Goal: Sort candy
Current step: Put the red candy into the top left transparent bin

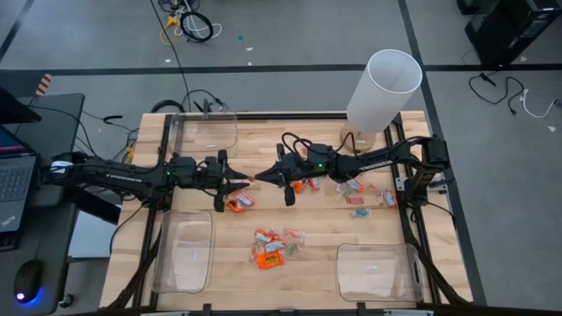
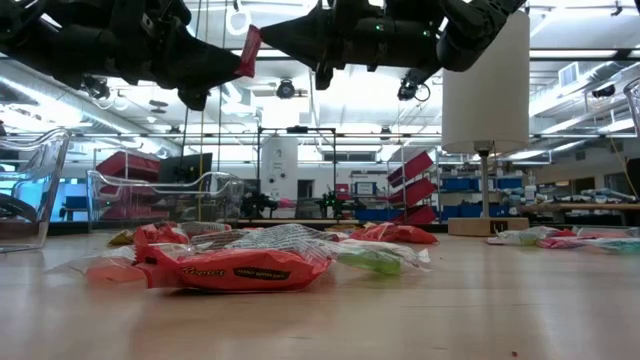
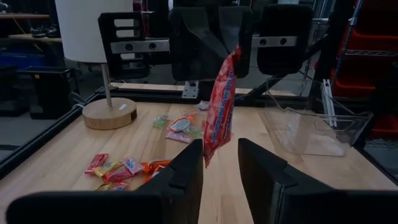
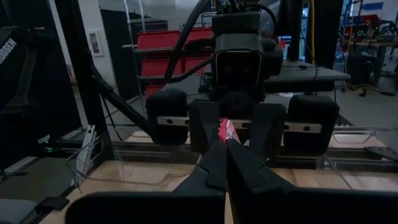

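Candy wrapper [image 3: 220, 102], red, pinched mid-air by right hand [image 4: 225, 144], fingers together on it; left hand [image 3: 221, 168] apart around its lower end. Barely visible from above.

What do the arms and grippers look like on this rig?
Both arms are black, slim and jointed, with black cables looped along them. The left arm carries white lettering on its long link, and so does the right arm, which also shows a small green light. The left gripper and the right gripper each have two broad, wedge-shaped dark fingers.
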Available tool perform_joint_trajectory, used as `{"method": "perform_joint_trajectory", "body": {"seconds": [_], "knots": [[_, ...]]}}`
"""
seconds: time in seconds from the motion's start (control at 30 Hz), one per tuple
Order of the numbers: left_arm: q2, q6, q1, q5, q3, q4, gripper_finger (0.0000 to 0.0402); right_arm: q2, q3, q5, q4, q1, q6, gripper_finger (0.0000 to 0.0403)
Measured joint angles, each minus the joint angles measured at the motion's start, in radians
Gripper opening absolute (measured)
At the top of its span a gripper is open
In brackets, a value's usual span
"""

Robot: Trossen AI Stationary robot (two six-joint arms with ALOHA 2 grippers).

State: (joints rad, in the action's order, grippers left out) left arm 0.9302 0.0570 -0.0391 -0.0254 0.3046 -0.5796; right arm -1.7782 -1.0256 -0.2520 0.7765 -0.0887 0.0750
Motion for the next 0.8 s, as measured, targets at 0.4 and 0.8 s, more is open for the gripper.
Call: {"method": "perform_joint_trajectory", "body": {"seconds": [0.4, 0.8], "knots": [[0.0, 0.0, 0.0, -0.002, 0.0, 0.0, 0.0006, 0.0, 0.0, 0.0, 0.0, 0.0, -0.007, 0.0], [-0.003, 0.034, 0.0, 0.019, 0.0, -0.006, 0.0002, 0.008, 0.0, 0.048, 0.02, -0.003, -0.001, 0.0042]]}}
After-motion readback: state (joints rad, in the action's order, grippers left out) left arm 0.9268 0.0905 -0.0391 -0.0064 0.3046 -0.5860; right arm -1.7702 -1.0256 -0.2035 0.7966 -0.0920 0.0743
